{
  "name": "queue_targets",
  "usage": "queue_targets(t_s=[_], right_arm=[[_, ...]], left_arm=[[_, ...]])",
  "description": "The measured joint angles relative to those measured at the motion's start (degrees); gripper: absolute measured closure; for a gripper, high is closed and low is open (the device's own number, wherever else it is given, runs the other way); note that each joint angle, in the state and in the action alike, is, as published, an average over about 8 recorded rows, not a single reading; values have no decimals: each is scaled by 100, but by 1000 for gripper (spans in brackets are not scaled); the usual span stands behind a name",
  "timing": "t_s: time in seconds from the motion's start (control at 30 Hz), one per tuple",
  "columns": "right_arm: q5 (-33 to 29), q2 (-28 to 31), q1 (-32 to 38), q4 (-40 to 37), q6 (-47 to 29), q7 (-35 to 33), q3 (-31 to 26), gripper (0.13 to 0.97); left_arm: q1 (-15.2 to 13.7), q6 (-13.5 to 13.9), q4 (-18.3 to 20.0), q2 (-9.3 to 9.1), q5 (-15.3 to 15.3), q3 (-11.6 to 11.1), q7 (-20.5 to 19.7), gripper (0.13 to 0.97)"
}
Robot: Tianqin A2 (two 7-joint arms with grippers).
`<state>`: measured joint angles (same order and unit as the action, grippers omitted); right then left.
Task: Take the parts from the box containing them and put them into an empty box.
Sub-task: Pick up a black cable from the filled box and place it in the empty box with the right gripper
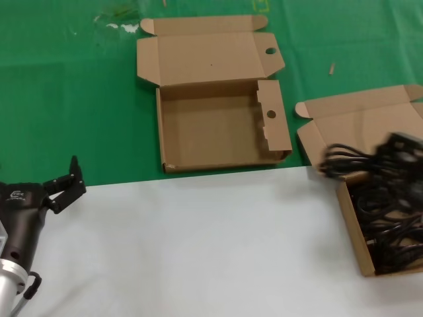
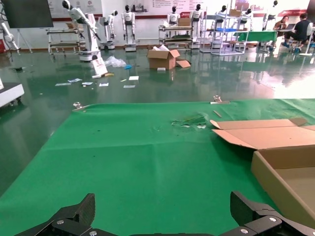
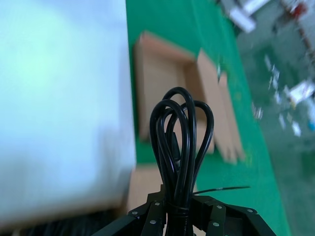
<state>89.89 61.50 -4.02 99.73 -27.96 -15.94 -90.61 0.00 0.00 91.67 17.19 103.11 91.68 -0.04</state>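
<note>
Where fingers (image 3: 162,216) meet: cable coil (image 3: 178,147).

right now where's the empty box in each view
Head view: empty box sits open at top centre on the green mat.
Left wrist view: its corner and lid show at the right edge.
Right wrist view: it lies behind the held cable, at.
Shared landmark: the green mat.

Left gripper (image 1: 66,181) parked low at the white sheet's (image 1: 198,244) near-left corner, fingers spread wide, arm angled up from below. Right gripper (image 3: 178,209) clamped around a cable (image 3: 179,142) bundle, loops standing up between its fingers.
</note>
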Motion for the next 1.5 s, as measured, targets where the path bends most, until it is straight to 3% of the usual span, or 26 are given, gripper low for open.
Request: queue_targets(t_s=[0.27, 0.47, 0.7, 0.97, 1.37, 1.5], right_arm=[[-1044, -1241, 1481, -147, -265, 49, -1152, 945], [-1884, -2591, 2867, -1273, -366, -437, -2178, 946], [-2062, -3496, 3908, -2485, -381, -1200, -2807, 946], [-2010, -3830, 4405, -3172, -368, -1660, -3027, 946], [-2015, -3847, 4436, -3217, -366, -1676, -3039, 931], [-2015, -3847, 4436, -3217, -366, -1676, -3039, 890]], left_arm=[[0, 0, 0, 0, -1, 0, 1, 132], [0, 0, 0, 0, -1, 0, 2, 132], [0, 0, 0, 0, -1, 0, 2, 132], [0, 0, 0, 0, 0, 0, 2, 132], [0, 0, 0, 0, -1, 0, 2, 132], [0, 0, 0, 0, 0, 0, 2, 132]])
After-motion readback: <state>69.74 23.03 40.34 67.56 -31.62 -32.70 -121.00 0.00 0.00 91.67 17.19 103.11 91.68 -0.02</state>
